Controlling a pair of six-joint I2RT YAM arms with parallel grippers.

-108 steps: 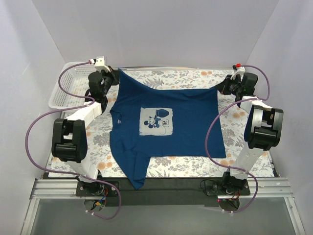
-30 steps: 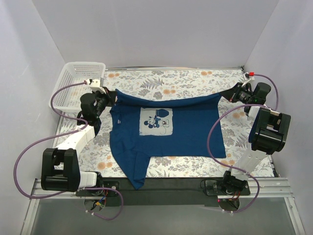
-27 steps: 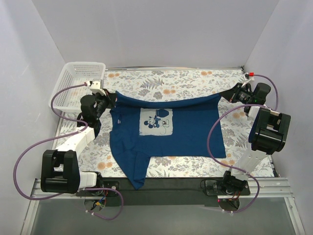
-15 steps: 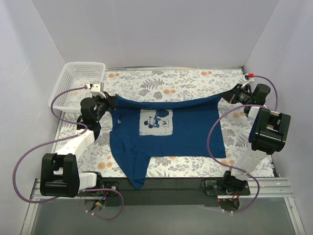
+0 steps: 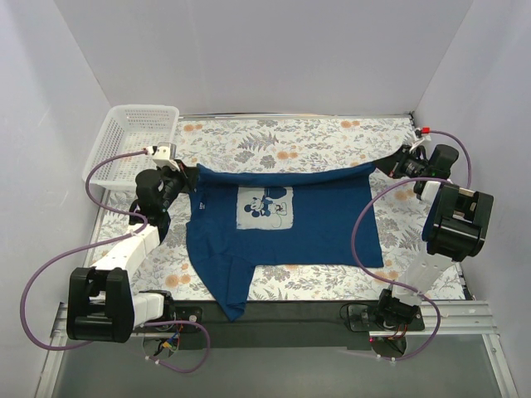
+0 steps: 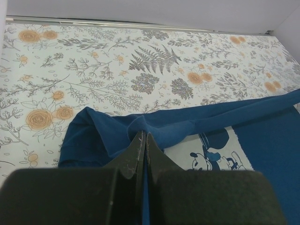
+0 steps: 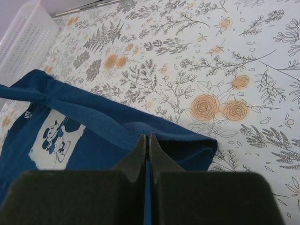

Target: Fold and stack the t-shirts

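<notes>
At far left stands the white basket (image 5: 133,137), in the far left corner of the flowered counter (image 5: 282,137); just to its right, the left end effector (image 5: 191,173) is clenched on the far left corner of the blue t-shirt (image 5: 319,224), and in the wrist view we see cloth bunched between its closed tips; the shirt lies across the middle of the counter, cartoon print (image 5: 265,206) upward, one sleeve (image 5: 231,294) draping over the near edge; its far edge is raised and turned towards us as a narrow band strung between the two arms; at right, the right end effector (image 5: 385,166) is likewise clamped on the far right corner. We judge this to be the first fold, far edge towards near edge, nearly done; the next move calls for both arms to lay the band down about where it is, the right one letting go first.
</notes>
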